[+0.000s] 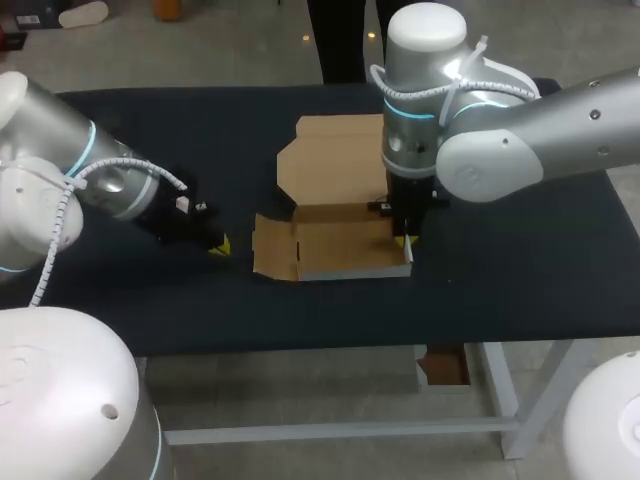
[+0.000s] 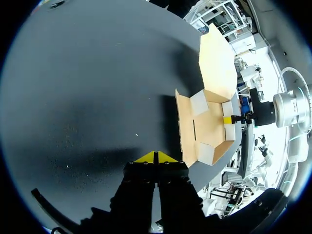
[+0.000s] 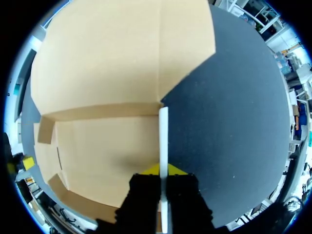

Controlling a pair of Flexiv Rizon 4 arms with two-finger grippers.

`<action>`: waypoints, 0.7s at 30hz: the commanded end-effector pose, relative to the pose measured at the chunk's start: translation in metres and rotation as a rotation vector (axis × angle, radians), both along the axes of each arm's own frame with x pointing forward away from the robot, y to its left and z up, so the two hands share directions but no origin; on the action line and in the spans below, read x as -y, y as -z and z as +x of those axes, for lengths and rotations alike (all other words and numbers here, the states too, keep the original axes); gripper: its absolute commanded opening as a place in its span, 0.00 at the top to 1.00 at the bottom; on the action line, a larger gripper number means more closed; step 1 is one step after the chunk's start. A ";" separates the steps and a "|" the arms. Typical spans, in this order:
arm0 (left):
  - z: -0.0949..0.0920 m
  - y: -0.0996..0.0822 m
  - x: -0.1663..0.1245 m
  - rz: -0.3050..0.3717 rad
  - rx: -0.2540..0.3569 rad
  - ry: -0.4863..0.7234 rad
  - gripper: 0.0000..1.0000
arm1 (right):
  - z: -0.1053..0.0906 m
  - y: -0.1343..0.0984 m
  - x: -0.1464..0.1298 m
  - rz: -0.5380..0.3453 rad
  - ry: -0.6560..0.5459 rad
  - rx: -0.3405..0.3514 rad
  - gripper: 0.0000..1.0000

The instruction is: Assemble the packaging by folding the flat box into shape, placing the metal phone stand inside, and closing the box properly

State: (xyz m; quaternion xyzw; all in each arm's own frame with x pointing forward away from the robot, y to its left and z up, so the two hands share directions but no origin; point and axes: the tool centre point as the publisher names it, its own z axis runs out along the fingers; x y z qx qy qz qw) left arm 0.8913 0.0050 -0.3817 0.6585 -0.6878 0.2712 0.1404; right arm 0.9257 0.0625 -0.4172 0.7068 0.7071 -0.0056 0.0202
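Observation:
The brown cardboard box lies in the middle of the table, partly folded, its lid spread flat behind it. Its left side flap lies outward. My right gripper stands at the box's right side wall, shut on that thin white-edged wall. My left gripper rests low over the cloth a little left of the box, shut with nothing in it; in the left wrist view its yellow tips meet, and the box lies ahead. No metal phone stand is in view.
The table is covered in black cloth. Bare cloth stretches left of the box and right of it. My right arm reaches in over the table's back right part.

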 end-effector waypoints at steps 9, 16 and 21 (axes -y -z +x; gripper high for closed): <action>0.007 0.021 0.004 -0.117 0.015 0.030 1.00 | 0.001 -0.001 -0.001 -0.003 0.000 -0.003 1.00; 0.014 0.023 0.014 -0.151 0.025 0.057 1.00 | 0.001 -0.001 -0.001 -0.003 0.000 -0.003 1.00; 0.017 0.025 0.023 -0.170 0.023 0.077 1.00 | 0.001 -0.001 -0.001 -0.003 0.000 -0.003 1.00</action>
